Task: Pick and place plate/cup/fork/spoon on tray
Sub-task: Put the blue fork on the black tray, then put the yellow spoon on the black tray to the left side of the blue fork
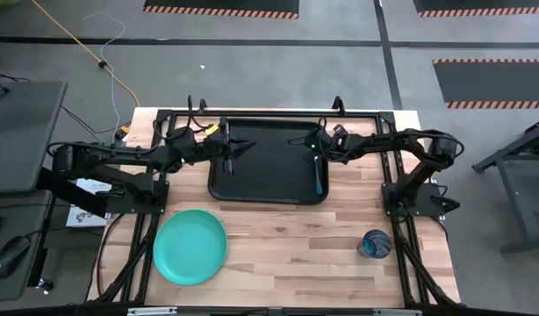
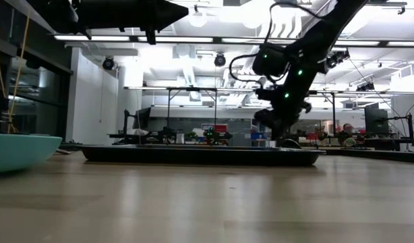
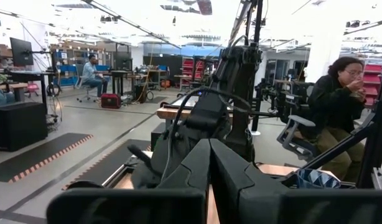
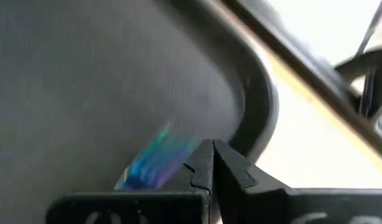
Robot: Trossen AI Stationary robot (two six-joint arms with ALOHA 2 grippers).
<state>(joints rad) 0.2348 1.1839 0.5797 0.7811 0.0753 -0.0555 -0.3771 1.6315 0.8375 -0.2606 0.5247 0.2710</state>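
Observation:
The black tray [image 1: 219, 186] lies at the table's far middle. A blue utensil [image 1: 319, 175] lies in its right part, also in the right wrist view [image 4: 157, 163]. My right gripper [image 4: 213, 155] is shut, low over the tray at the utensil's far end [image 1: 316, 154]. My left gripper [image 3: 209, 155] is shut and empty, raised above the tray's left part [image 1: 245, 147]. The turquoise plate [image 1: 190, 247] rests flat on the table near the left front. The dark-blue cup [image 1: 377, 244] stands upright at the right front. My right gripper points slanting down at the tray floor [image 4: 85, 93], near its rounded corner. The blue utensil's end [image 4: 178, 146] lies right beside one fingertip. The finger hides where they meet, so I cannot tell whether the gripper touches it.
A thin dark stick-like thing [image 1: 227, 163] shows in the tray's left part. Bare wood lies between the plate and the cup. People sit in the room beyond the table [image 3: 337, 106].

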